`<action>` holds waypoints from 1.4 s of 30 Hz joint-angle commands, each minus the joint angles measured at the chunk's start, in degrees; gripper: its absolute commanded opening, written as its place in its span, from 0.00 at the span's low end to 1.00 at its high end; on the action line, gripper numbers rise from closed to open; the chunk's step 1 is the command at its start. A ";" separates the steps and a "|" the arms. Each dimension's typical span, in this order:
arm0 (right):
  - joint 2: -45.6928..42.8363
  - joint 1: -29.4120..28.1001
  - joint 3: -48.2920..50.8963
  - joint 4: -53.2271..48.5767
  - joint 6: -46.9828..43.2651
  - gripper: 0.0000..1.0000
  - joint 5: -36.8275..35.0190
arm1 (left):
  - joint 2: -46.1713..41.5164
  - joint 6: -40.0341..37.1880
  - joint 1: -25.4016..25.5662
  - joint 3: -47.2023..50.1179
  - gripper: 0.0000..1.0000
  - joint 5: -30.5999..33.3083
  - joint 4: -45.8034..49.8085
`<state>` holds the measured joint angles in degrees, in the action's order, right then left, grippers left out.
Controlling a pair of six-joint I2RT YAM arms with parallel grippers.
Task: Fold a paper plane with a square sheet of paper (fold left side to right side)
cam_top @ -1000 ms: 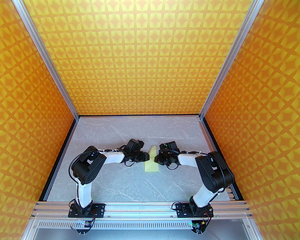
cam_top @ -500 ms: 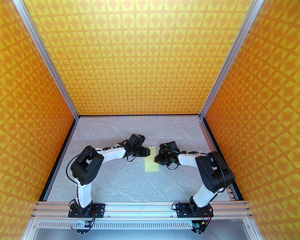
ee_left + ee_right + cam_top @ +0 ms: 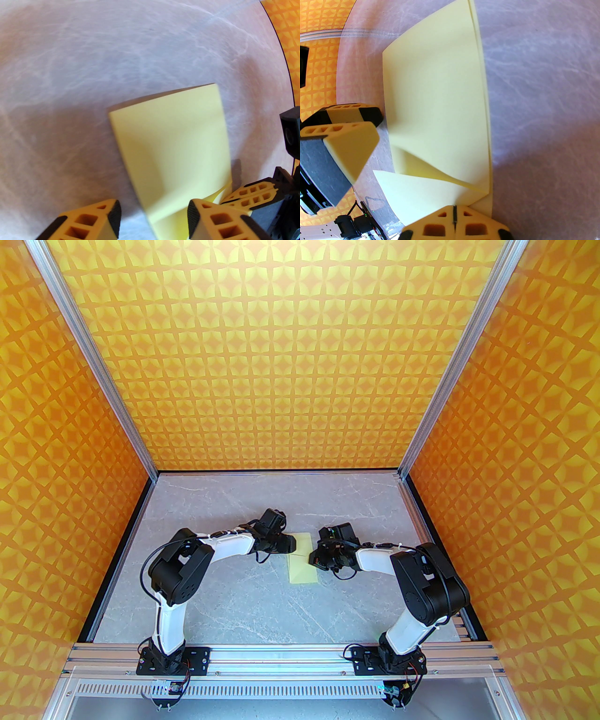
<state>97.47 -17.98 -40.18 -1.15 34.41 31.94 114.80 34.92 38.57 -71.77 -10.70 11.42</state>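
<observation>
The square sheet of paper [image 3: 302, 563] is pale yellow and lies on the grey table, folded over into a narrow upright rectangle. In the left wrist view the paper [image 3: 173, 140] runs forward from between my left gripper's [image 3: 153, 211] yellow fingers, which stand apart and open at its left side. A loose flap still lifts near the fold in the right wrist view, where the paper [image 3: 436, 105] shows two layers. My right gripper [image 3: 453, 218] is shut, its tips resting at the paper's right edge. From above, the left gripper [image 3: 291, 543] and right gripper [image 3: 311, 558] flank the sheet.
The grey marble-patterned table [image 3: 234, 605] is walled by orange patterned panels [image 3: 300, 357] on three sides. Both arm bases are bolted to the aluminium rail [image 3: 281, 655] at the near edge.
The left flap, raised a second ago, has been carried over to the right and laid down. My left gripper has opened wider and drawn slightly back left. The right gripper stayed put.
</observation>
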 commanded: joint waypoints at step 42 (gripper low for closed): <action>0.75 -1.53 3.27 0.18 1.97 0.01 -2.01 | 2.84 2.59 -0.13 -6.35 0.53 6.03 4.29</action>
<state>97.47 -18.70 -38.87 2.22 35.75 32.01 114.74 39.53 39.68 -75.22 -8.25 13.15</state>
